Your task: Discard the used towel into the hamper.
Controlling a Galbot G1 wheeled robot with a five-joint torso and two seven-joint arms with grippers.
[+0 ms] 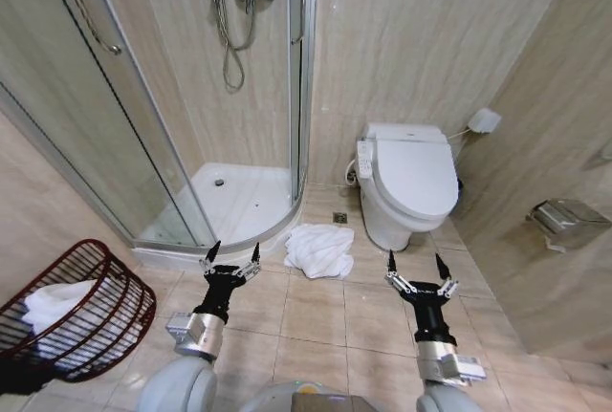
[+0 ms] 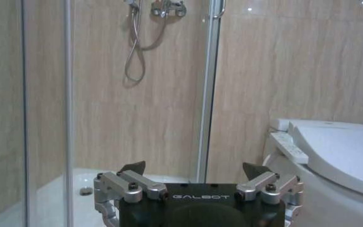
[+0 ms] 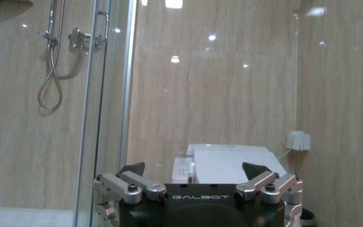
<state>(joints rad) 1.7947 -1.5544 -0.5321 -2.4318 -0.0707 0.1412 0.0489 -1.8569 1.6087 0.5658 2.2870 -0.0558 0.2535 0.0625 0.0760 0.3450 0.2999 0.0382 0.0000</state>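
Towel [image 1: 319, 250] crumpled on floor between shower and toilet [image 1: 409, 183]. Hamper [image 1: 76, 309] at left, white cloth inside. Left gripper [image 1: 229, 259], right gripper [image 1: 418, 266]: both spread wide, empty.

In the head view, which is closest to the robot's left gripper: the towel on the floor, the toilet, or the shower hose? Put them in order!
Measured from the left gripper:
1. Towel, crumpled on the floor tiles just to its right.
2. Toilet, farther right, against the wall.
3. Shower hose, farthest, hanging high on the wall inside the shower.
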